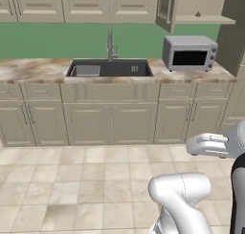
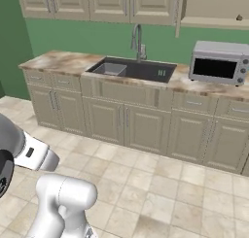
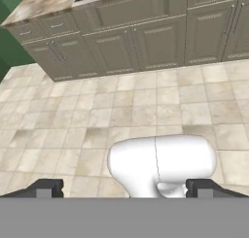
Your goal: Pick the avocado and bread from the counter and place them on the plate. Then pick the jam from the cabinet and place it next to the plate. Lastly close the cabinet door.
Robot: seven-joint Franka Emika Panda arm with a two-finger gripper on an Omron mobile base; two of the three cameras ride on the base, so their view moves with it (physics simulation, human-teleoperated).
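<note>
Jaws spread fully apart, holding nothing, the gripper [image 3: 124, 188] hangs over tiled floor, well short of the counter [image 1: 38, 68]. Far ahead and well above the jaws, the jam [image 1: 198, 14] stands upright on the cabinet [image 1: 206, 19] shelf above the microwave [image 1: 189, 52], its long axis vertical, narrow top upward. It is probably light, rigid, smooth and breakable; grasp across its wider body. Avocado, bread and plate cannot be made out.

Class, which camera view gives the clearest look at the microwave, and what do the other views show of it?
The left base view: the microwave sits whole on the counter, seen nearly front-on. In the right base view it is angled and cut off at the picture's right edge.
</note>
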